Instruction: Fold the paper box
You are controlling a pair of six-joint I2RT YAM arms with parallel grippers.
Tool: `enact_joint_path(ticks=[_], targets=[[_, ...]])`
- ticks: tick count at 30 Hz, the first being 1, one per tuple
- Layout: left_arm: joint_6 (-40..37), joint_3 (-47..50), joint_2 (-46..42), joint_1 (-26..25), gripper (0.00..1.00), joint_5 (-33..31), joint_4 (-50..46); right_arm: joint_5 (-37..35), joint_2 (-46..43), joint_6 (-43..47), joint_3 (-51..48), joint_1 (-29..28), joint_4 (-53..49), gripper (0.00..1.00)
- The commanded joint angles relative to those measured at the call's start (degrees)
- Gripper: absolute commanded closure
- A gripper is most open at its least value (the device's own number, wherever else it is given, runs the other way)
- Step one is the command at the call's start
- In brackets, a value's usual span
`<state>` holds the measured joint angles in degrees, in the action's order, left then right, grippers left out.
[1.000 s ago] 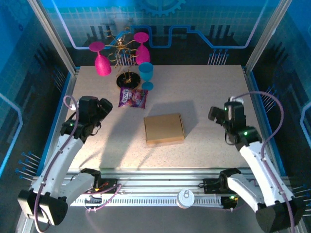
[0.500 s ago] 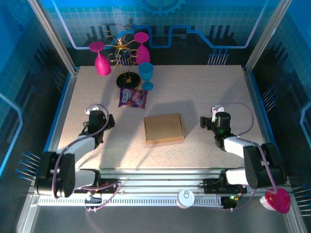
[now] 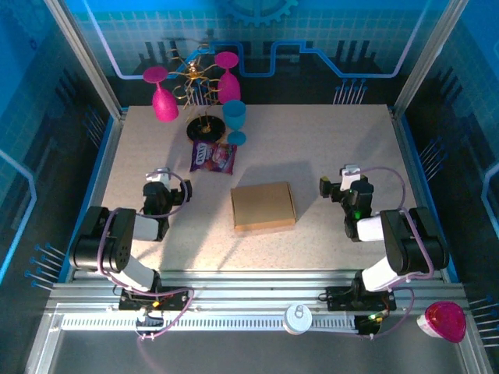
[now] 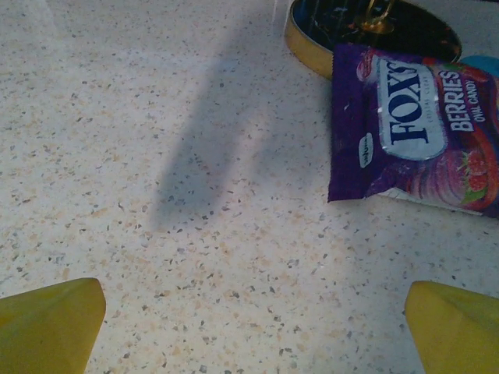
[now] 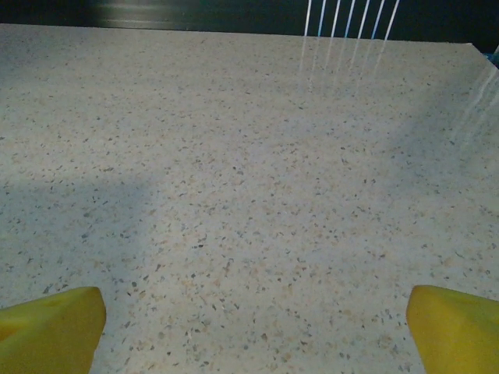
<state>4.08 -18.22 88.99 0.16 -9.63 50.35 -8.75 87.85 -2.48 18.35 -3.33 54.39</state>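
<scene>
Speckled counter [image 3: 327, 148] carries the paper box [image 3: 263, 206] centre-frame, seemingly folded, so left fingers [image 4: 47, 323] and right fingers [image 5: 47, 327] (spread wide, empty) rest aside.

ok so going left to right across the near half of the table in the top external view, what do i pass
left gripper → paper box → right gripper
</scene>
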Motion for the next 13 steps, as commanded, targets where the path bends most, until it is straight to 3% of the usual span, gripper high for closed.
enact_joint_path(ticks=[1, 3, 13], targets=[[-1.55, -2.12, 0.24, -0.09, 0.01, -0.3, 6.19, -0.83, 0.46, 1.97, 3.63, -1.04, -1.13, 0.0], [-1.31, -2.19, -0.08, -0.08, 0.01, -0.21, 5.34, 2.24, 0.6, 3.48, 3.93, -1.31, -1.78, 0.0], [-1.45, -2.15, -0.02, -0.14, 0.01, -0.23, 5.54, 3.63, 0.4, 3.41, 3.45, -0.8, -1.34, 0.0]])
